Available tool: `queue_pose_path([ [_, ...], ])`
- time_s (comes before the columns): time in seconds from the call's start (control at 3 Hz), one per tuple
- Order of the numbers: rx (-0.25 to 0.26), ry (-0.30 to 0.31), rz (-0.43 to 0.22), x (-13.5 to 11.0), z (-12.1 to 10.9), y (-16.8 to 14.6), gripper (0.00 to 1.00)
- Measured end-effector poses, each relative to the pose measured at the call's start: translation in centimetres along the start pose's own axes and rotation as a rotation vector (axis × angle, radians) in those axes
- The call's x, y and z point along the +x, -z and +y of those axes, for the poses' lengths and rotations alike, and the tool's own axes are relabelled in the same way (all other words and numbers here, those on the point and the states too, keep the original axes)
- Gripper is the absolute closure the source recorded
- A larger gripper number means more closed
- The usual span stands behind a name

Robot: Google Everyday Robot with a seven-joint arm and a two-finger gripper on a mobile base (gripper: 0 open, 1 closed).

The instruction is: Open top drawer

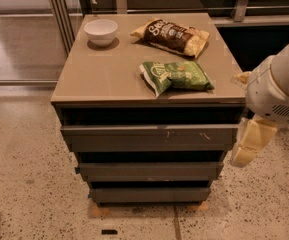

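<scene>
The top drawer [134, 137] is the widest dark-grey front of the cabinet, just under the tan top, with pale scratch marks right of centre. A dark gap runs above it. My gripper [247, 145], with pale yellow fingers, hangs below the white arm housing [276, 86] just off the drawer's right end, at about the drawer's height. It holds nothing that I can see.
Two narrower grey drawer fronts [149, 171] sit below the top one. On the cabinet top [104, 74] lie a white bowl [101, 31], a brown chip bag [171, 35] and a green chip bag [176, 75]. Speckled floor lies in front, and glass panels stand at the back left.
</scene>
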State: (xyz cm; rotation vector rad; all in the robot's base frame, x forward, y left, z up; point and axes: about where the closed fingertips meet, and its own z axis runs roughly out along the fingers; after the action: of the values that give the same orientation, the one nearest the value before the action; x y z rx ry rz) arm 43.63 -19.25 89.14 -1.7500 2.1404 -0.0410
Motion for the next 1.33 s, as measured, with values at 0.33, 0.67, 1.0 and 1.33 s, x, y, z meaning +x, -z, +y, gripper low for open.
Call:
queue_pose_path([
  [0.33, -0.056, -0.007, -0.028, 0.2, 1.0, -5.2, 0.00],
  [0.67, -0.118, -0.028, -0.041, 0.5, 1.8, -9.7, 0.00],
  [1.0, -0.167, -0.044, -0.073, 0.7, 2.7, -14.0, 0.00],
  [1.33, -0.165, -0.042, -0.072, 0.6, 2.7, -14.0, 0.00],
])
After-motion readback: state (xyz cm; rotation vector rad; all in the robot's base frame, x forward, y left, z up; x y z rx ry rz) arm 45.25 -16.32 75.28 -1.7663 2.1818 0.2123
